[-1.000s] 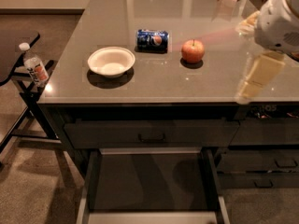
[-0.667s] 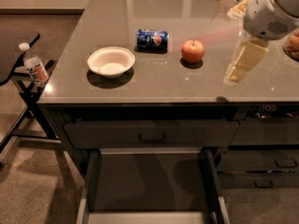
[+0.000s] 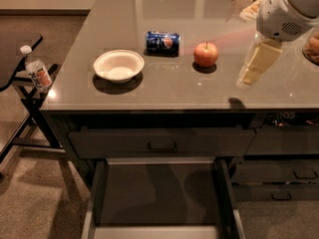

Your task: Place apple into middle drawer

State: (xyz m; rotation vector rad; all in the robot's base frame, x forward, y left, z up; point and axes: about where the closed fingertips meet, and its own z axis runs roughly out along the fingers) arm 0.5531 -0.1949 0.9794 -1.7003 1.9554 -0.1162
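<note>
The apple (image 3: 206, 54), red-orange with a short stem, stands on the grey counter (image 3: 164, 91) right of centre. My gripper (image 3: 247, 77), pale cream under the white arm housing (image 3: 289, 11), hangs over the counter to the right of the apple and a little nearer the front edge, apart from it. It holds nothing that I can see. The middle drawer (image 3: 159, 195) is pulled out below the counter front, with a bare dark-grey floor and pale side edges.
A white bowl (image 3: 118, 65) and a Pepsi can (image 3: 162, 42) on its side lie left of the apple. A closed top drawer front (image 3: 162, 143) sits above the open drawer. Narrow drawers (image 3: 279, 180) are at right. A water bottle (image 3: 36, 69) stands on a rack at left.
My gripper and arm have moved left and further over the counter, closer to the apple. The apple, can and bowl have not moved.
</note>
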